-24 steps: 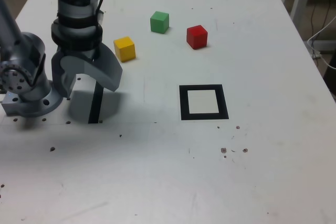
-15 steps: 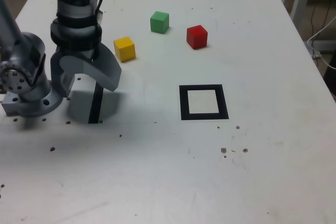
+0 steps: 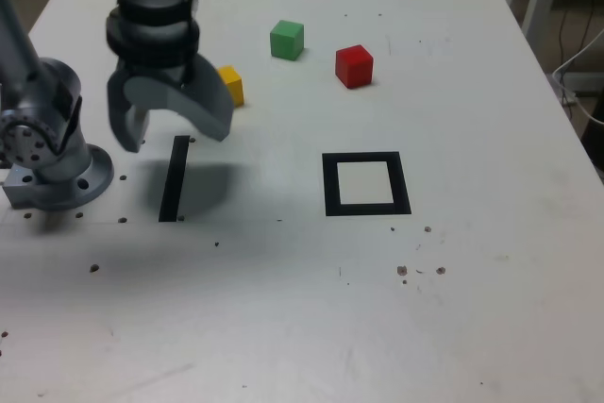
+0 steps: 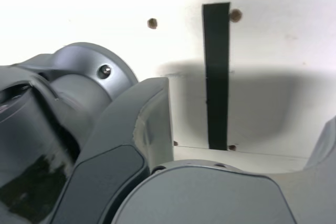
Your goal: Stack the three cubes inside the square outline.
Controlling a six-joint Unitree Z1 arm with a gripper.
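Hand [image 3: 177, 142] wide open & empty over black strip [image 3: 175, 178]; yellow cube [image 3: 230, 86] partly hidden at its 1–2 o'clock, so a low approach might knock it off-line, w/ red [image 3: 354, 67] & green [image 3: 287, 41] apart beyond, outline [image 3: 366, 183] at 4 o'clock.

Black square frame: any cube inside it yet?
No, only pale tabletop shows within the black square frame; the red cube and green cube sit well outside it.
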